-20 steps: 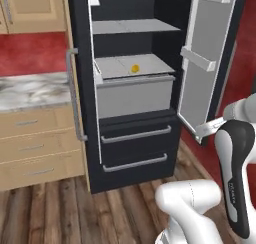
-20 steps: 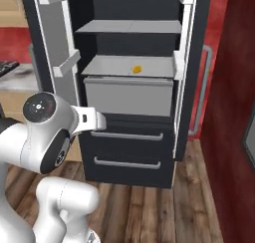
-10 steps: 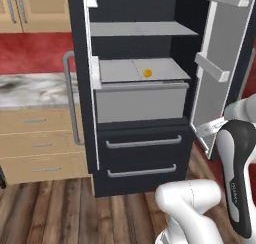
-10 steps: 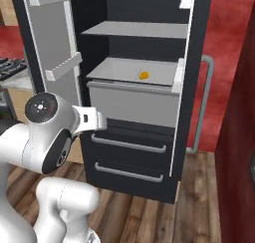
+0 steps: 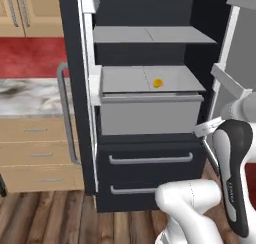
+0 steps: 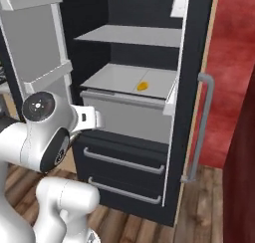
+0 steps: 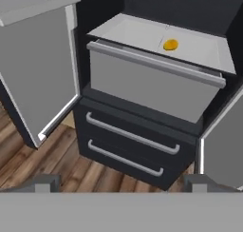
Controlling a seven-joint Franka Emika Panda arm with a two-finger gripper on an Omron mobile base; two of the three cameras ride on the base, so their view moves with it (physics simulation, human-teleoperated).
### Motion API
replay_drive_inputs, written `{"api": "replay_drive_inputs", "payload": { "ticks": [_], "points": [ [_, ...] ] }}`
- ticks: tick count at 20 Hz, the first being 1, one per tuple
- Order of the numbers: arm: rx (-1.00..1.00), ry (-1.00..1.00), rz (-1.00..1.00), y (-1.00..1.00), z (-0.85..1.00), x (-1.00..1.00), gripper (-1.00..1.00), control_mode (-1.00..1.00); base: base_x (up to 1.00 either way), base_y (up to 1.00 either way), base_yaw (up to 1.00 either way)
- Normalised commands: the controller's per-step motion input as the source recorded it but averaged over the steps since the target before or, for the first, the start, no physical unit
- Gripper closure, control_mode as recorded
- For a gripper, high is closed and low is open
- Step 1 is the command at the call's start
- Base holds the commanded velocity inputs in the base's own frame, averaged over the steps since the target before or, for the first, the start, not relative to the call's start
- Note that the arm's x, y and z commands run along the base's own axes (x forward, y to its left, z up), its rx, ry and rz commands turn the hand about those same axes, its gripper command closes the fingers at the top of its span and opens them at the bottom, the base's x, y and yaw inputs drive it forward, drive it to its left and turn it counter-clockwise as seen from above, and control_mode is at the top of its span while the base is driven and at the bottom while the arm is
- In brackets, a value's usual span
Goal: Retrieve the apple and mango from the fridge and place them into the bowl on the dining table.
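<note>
Gripper [image 7: 118, 181] released, jaws wide, grasping nothing. Fridge [image 7: 142, 145] open ahead of hand. Mango [image 7: 170, 45] on grey shelf [image 7: 142, 33], ahead, well apart from fingertips.

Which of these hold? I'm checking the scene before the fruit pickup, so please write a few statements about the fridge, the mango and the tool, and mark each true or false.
1. The fridge stands with both doors open. True.
2. The mango lies on the top grey shelf. False: it lies on the lower grey shelf, above the grey bin front.
3. The tool is shut on the mango. False: its fingers stand wide apart with nothing between them, short of the fridge.
4. The two lower drawers are closed. True.
5. A red bowl sits beside the mango. False: the mango lies alone on its shelf.
</note>
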Motion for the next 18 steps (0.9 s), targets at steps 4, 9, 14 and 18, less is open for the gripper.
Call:
{"api": "replay_drive_inputs", "payload": {
  "ticks": [4, 9, 14, 18],
  "points": [
    [0.0, 0.0, 0.0, 0.0, 0.0, 0.0, -1.0, 1.0, 0.53, -0.62, 0.08],
    [0.0, 0.0, 0.0, 0.0, 0.0, 0.0, -1.0, 1.0, 0.95, -0.02, 0.02],
    [0.0, 0.0, 0.0, 0.0, 0.0, 0.0, -1.0, 1.0, 1.0, 0.11, 0.0],
    [0.0, 0.0, 0.0, 0.0, 0.0, 0.0, -1.0, 1.0, 0.89, 0.05, 0.0]
  ]
}}
